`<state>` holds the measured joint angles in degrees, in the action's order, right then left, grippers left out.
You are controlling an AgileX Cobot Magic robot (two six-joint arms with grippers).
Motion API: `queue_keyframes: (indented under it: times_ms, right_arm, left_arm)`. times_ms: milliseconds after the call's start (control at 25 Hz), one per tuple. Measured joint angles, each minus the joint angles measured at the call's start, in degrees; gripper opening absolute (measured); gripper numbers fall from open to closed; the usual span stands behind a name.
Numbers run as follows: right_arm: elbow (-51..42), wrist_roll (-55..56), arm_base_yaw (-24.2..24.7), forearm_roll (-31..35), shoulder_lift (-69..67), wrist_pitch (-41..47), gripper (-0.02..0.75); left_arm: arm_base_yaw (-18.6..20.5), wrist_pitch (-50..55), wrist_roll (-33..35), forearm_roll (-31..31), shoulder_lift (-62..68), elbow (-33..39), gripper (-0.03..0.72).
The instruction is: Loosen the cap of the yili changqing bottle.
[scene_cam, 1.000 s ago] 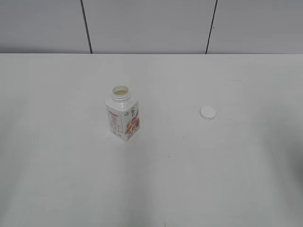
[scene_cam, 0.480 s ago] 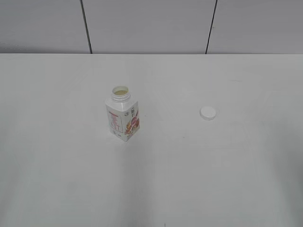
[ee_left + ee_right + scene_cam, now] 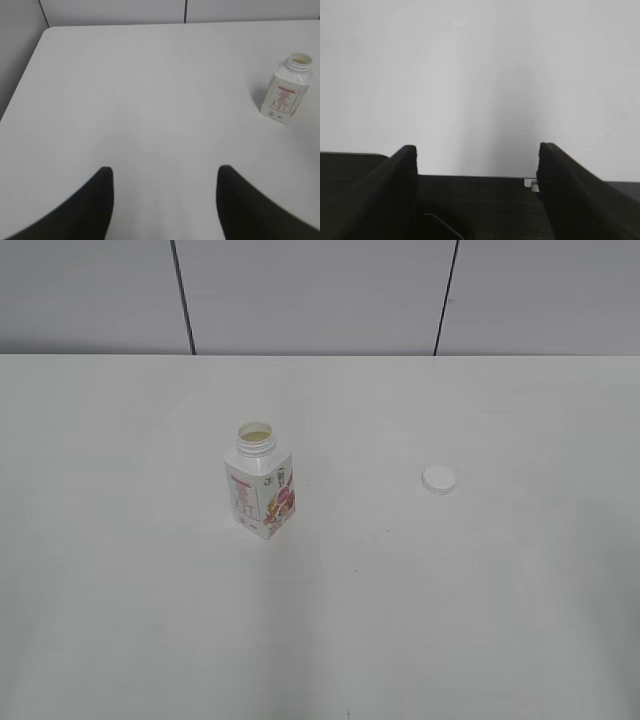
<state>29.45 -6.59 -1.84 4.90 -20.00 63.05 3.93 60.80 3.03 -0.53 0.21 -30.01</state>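
The yili changqing bottle (image 3: 260, 490) stands upright on the white table, its neck open and pale liquid showing inside. It also shows in the left wrist view (image 3: 286, 92) at the far right. The white cap (image 3: 438, 479) lies flat on the table, well to the right of the bottle. Neither arm shows in the exterior view. My left gripper (image 3: 165, 172) is open and empty, far to the near left of the bottle. My right gripper (image 3: 477, 150) is open and empty over bare table; neither bottle nor cap shows in its view.
The white table (image 3: 330, 620) ends at a grey panelled wall (image 3: 320, 290) at the back. The table's rounded far left corner (image 3: 47, 30) shows in the left wrist view.
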Motion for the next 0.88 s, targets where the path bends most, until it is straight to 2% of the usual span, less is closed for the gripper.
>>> queue_keyframes:
  times_ms: [440, 880]
  right_arm:
    - [-0.1, 1.3, 0.0, 0.1, 19.2, -0.1, 0.585]
    - [-0.1, 1.4, 0.0, 0.0, 20.5, -0.1, 0.585]
  left_arm:
    - [0.0, -0.1, 0.0, 0.0, -0.6, 0.2, 0.397]
    - [0.0, -0.1, 0.0, 0.0, -0.6, 0.2, 0.386]
